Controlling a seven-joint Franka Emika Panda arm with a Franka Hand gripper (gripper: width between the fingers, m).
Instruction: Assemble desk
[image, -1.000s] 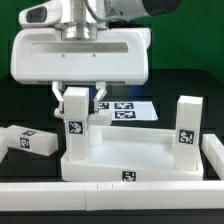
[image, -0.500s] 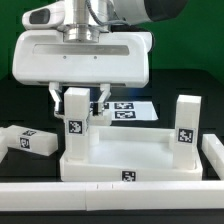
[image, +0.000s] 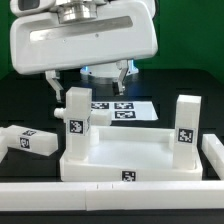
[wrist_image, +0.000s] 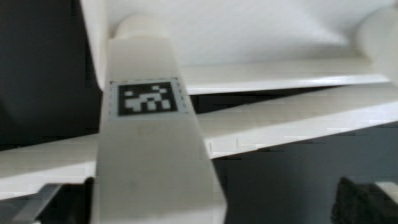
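Jaws spread wide, pinching nothing, hanging just above one upright leg (image: 75, 120) without touching it. That leg stands in the desk top (image: 125, 158), at its corner on the exterior view's left. A second leg (image: 186, 125) stands upright at the corner on the view's right. A third leg (image: 25, 140) lies on the surface, cut off by the frame edge. The sockets are not all hidden.

The upright leg (image: 74, 125) hides part of the marker board (image: 125, 110). The exterior view's left edge cuts off the loose leg (image: 25, 140). In the wrist view the upright leg (wrist_image: 157, 150) is blurred.
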